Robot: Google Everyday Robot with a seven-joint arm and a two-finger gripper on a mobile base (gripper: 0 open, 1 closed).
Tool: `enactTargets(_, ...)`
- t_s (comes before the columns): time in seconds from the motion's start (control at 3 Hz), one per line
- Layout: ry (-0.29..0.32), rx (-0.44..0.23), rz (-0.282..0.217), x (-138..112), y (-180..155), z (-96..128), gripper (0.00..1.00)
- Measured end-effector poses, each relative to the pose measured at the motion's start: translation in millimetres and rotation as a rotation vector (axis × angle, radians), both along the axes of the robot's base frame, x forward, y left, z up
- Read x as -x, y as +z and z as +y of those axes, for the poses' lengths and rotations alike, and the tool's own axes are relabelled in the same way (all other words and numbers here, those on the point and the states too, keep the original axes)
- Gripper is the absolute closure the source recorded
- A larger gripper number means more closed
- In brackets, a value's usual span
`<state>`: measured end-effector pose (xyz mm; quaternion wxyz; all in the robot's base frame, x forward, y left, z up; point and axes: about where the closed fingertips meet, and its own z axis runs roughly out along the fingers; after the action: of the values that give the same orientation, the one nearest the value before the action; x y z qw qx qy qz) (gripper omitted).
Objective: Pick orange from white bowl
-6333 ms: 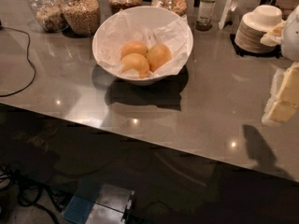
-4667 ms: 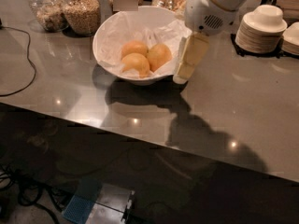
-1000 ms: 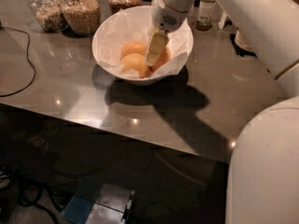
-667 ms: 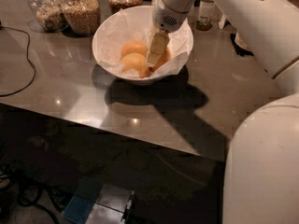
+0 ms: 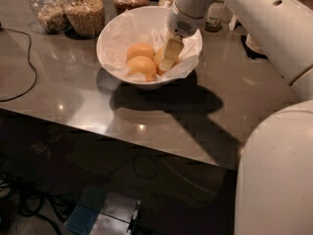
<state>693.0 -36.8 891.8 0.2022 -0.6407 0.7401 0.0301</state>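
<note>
The white bowl (image 5: 104,54) sits near the far edge of the desk (image 5: 68,94), just in front of the jars (image 5: 86,12). The gripper (image 5: 168,60) reaches down into it, against the orange (image 5: 158,58) on the bowl's right side. Whether it grips the orange cannot be told.

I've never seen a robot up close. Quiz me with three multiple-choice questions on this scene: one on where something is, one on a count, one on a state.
1. The gripper is: A down by the floor; B down in the white bowl, at the orange; C raised high, away from everything.
2. The fruits in the bowl number: A one; B three; C five.
3. The glass jars are: A empty; B filled; C tipped over.

B, it sits among the fruit inside the rim; B, three yellow-orange rounds show; B, brown grainy contents fill them.
</note>
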Motion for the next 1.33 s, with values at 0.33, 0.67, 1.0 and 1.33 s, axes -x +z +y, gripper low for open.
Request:
enactTargets(0.33, -0.026, 0.013, 0.013, -4, -11, -9, 0.29)
enactTargets(0.67, -0.023, 0.015, 0.025, -9, -22, -9, 0.28)
enactTargets(1.0, 0.002, 0.010, 0.041, -12, -32, 0, 0.27)
enactTargets(1.33, 0.036, 0.002, 0.063, -9, -41, 10, 0.27)
